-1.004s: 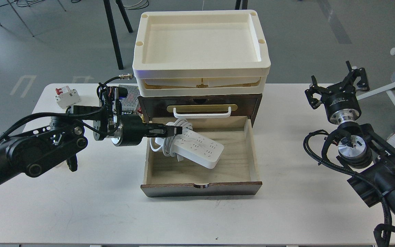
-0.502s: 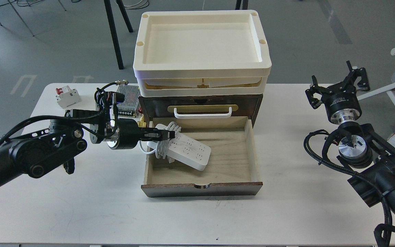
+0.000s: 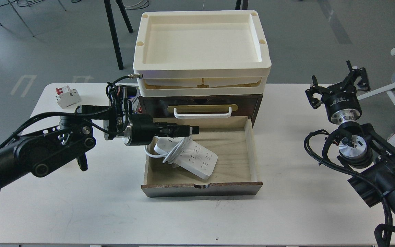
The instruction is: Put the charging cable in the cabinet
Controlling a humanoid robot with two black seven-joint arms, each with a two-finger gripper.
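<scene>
In the head view, your charging cable (image 3: 190, 158) lies in the pulled-out pale drawer (image 3: 249, 151) of the cabinet (image 3: 252, 101), toward the drawer's left side, its cord looped over its left end and spilling over the left wall. The cabinet stands at the middle of the bench's (image 3: 98, 206) far edge, cream trays (image 3: 201, 67) stacked on top. Your left gripper (image 3: 189, 130) hangs above the drawer's back-left part, just over the cable and holding nothing; how far its fingers are spread, you cannot tell for sure. Your right gripper (image 3: 338, 85) sits near the far right corner, fingers spread wide, empty. A small circuit breaker (image 3: 67, 96) rests near the far left corner.
</scene>
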